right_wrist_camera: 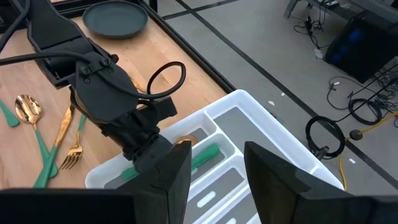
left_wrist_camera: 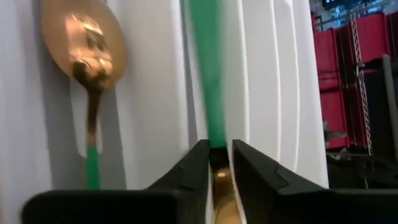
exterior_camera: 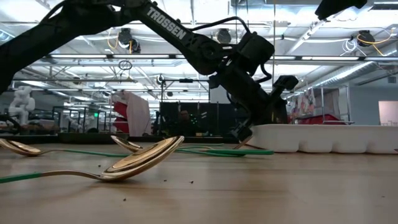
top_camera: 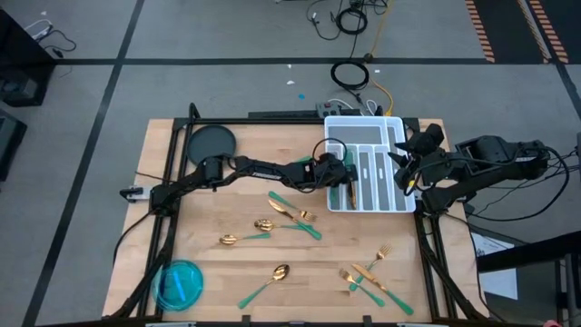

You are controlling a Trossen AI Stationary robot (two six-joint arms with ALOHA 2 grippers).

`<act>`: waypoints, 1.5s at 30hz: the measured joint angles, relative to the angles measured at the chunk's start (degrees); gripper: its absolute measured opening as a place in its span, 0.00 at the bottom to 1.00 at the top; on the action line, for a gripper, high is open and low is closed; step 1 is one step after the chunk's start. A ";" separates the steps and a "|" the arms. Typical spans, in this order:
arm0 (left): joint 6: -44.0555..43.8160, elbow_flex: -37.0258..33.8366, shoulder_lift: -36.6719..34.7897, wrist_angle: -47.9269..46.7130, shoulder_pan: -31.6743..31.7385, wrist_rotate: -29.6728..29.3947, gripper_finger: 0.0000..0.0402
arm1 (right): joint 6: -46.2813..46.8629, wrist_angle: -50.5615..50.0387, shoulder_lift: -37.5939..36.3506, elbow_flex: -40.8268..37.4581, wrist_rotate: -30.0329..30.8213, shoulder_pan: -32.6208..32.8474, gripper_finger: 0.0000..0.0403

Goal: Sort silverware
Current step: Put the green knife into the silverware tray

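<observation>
Left pincer (top_camera: 346, 184) down at the left end of the white divided tray (top_camera: 388, 205), fingers (left_wrist_camera: 196, 169) narrowly parted around a green-handled utensil (left_wrist_camera: 209, 93); gold end between the tips, slim green handle lying along a tray slot; true grip or just released — cannot tell. In the neighbouring slot, a spoon (left_wrist_camera: 85, 56) with a glossy gold bowl and green handle. Tray of smooth white plastic, long parallel compartments, rounded corners, sitting at the rear right of the pale wooden plank worktop (top_camera: 209, 218). Right pincer (top_camera: 406, 174) held above the tray's right side, dark angular fingers (right_wrist_camera: 173, 177) apart with nothing between them. Remaining silverware (top_camera: 292, 214) scattered over the worktop: a cluster of fork, knife and spoon near the middle, another spoon (top_camera: 234, 239) just left of it, a lone spoon (top_camera: 270, 278) toward the front, a crossed group of two forks (top_camera: 365, 274) and a knife at front right; all mirror-bright gold heads, thin matte green handles. Round dark plate (top_camera: 210, 143) at rear left, translucent blue bowl (top_camera: 179, 282) at front left. On the left arm in the low view, white capitals reading "TROSSEN" (exterior_camera: 166, 24).
</observation>
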 joint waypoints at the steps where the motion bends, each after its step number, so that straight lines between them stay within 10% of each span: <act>1: -0.02 0.00 0.00 -0.01 0.08 0.65 0.24 | -0.05 0.00 0.00 0.00 0.00 0.00 0.35; 15: 0.59 0.05 -0.11 1.90 0.88 8.29 0.29 | -0.30 0.00 0.00 0.00 -0.15 0.00 0.35; 24: 24.02 2.95 -12.15 5.94 2.17 10.55 0.29 | -3.36 1.48 -1.12 0.02 -0.16 0.02 0.35; 37: 49.56 2.51 -35.02 -45.89 -0.46 7.89 0.29 | -4.18 2.64 -3.89 0.02 -0.11 0.02 0.35; 45: 55.30 -0.26 -41.77 -68.49 -15.84 6.67 0.29 | -2.73 2.60 -3.70 0.02 -0.80 0.00 0.35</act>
